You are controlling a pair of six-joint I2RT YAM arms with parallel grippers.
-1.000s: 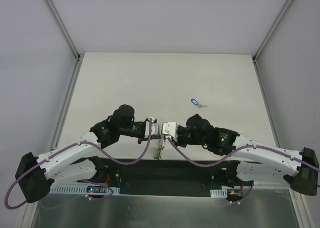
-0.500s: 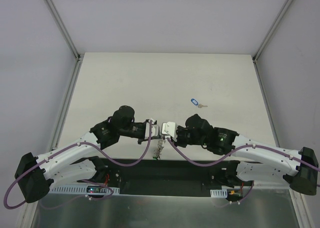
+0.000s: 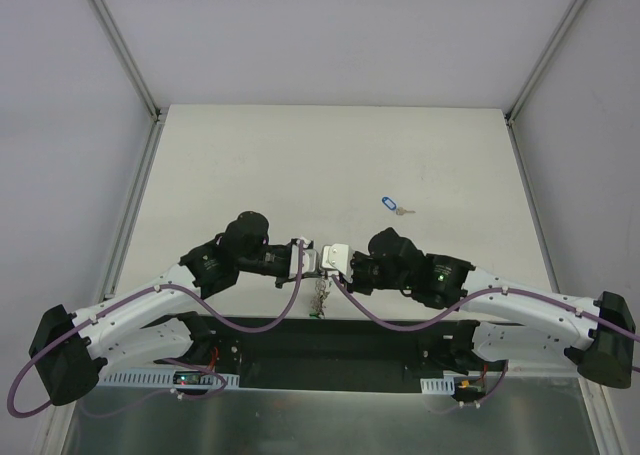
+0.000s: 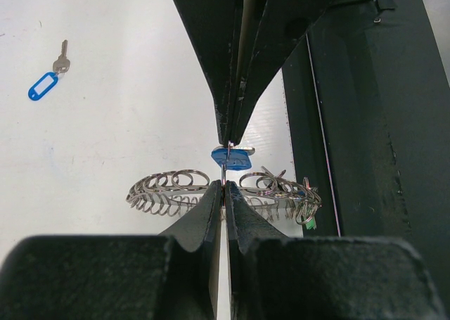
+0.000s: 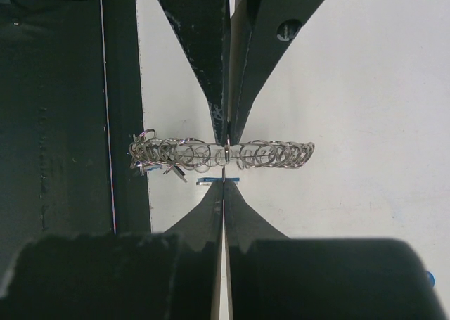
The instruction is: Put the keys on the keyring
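The keyring [image 4: 169, 188], a large coil of silvery loops, hangs between my two grippers, which meet tip to tip near the table's front edge. My left gripper [image 4: 223, 188] is shut on the keyring's wire at its middle. My right gripper [image 5: 223, 184] is shut on a blue-headed key [image 5: 211, 181], [image 4: 235, 156] and holds it right against the keyring [image 5: 274, 153]. From above, the left gripper [image 3: 313, 263] and the right gripper [image 3: 330, 263] touch, and the keyring [image 3: 319, 297] dangles below them. A green tag [image 4: 309, 223] and small keys hang on one end of the keyring.
A loose key with a blue tag [image 3: 390, 205] lies on the white table [image 3: 250, 165] behind the right arm; it also shows in the left wrist view [image 4: 43, 85]. The black base strip [image 3: 330, 335] runs just under the hanging keyring. Grey walls bound the table.
Almost nothing has changed. The right arm has shifted a touch to the left, and both grippers keep their hold at the same spot.
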